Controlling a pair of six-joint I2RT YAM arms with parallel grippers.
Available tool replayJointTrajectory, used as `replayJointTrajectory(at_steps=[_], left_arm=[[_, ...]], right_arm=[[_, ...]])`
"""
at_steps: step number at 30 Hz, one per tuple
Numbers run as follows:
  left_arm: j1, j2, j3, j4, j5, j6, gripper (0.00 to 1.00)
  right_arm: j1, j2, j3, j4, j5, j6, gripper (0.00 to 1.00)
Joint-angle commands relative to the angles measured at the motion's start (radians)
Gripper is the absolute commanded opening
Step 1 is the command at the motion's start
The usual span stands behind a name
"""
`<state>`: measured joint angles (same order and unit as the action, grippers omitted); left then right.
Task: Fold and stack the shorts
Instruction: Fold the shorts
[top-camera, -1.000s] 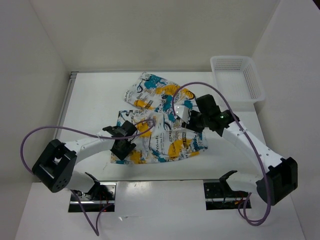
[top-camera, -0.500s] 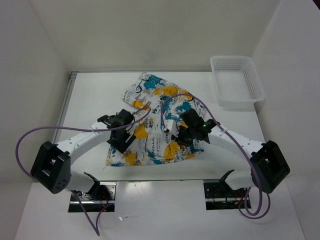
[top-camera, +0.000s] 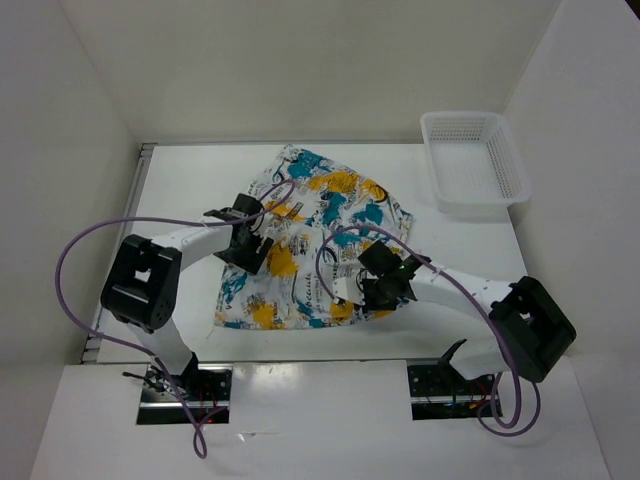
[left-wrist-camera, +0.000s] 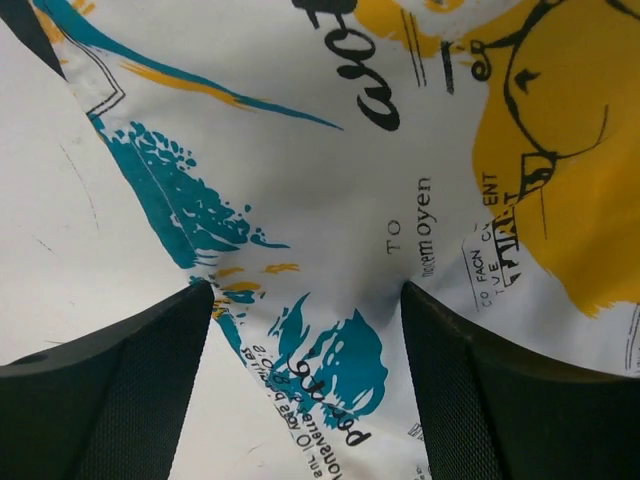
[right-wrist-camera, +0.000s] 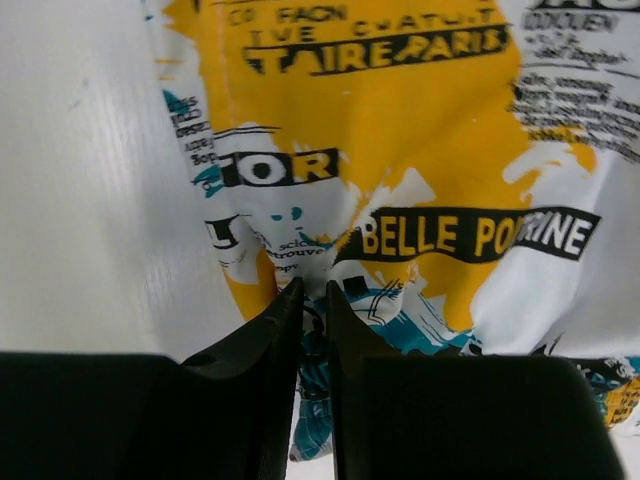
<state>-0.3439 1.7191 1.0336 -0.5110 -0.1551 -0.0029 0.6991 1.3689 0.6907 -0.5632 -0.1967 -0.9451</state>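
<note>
In the right wrist view, the right gripper (right-wrist-camera: 313, 290) is at the bottom middle of the frame. Its two black fingers (right-wrist-camera: 255, 345) stand almost together. In the thin gap between them a small fold of the shorts (top-camera: 320, 200) is pinched, at a place with yellow print and black letters. The fabric leaves this frame at the top and right, and white table (top-camera: 180, 180) shows on the left.

In the left wrist view, the left gripper (left-wrist-camera: 305, 290) has its fingers wide apart, one in each lower corner. Printed fabric lies flat between the tips and nothing is grasped. I cannot tell if the tips press on the cloth.

In the top view, the shorts lie spread in the middle of the table, from lower left to upper right. The left gripper is over their left edge, and the right gripper is over their lower right part. Both hide the cloth below them. How many layers lie there, and where the waistband is, is hard to make out.

Farther away, in the upper right of the frame, a white mesh basket (top-camera: 430, 160) stands well apart from the shorts.
</note>
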Motion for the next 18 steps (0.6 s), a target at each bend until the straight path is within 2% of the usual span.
replayJointTrajectory(at_steps=[1, 4, 7, 11, 14, 15, 18], left_arm=[[0.005, 0.080, -0.052, 0.060, -0.060, 0.003, 0.83], [0.028, 0.034, -0.127, 0.060, -0.098, 0.003, 0.77], [0.040, -0.053, -0.245, 0.017, -0.116, 0.003, 0.70], [0.040, -0.224, -0.336, -0.058, -0.138, 0.003, 0.70], [0.040, -0.308, -0.345, -0.121, -0.138, 0.003, 0.70], [0.040, -0.322, -0.345, -0.136, -0.129, 0.003, 0.70], [0.040, -0.381, -0.336, -0.199, -0.084, 0.003, 0.74]], right_arm=[[0.068, 0.012, -0.025, -0.087, 0.095, -0.087, 0.20], [0.077, 0.012, -0.025, -0.119, 0.125, -0.121, 0.20], [0.151, 0.021, -0.025, -0.132, 0.149, -0.153, 0.17], [0.316, 0.053, -0.025, -0.152, 0.175, -0.205, 0.15], [0.430, 0.062, 0.033, -0.197, 0.102, -0.167, 0.13], [0.474, 0.062, 0.071, -0.207, 0.033, -0.144, 0.13], [0.504, 0.042, 0.135, -0.256, -0.068, -0.057, 0.15]])
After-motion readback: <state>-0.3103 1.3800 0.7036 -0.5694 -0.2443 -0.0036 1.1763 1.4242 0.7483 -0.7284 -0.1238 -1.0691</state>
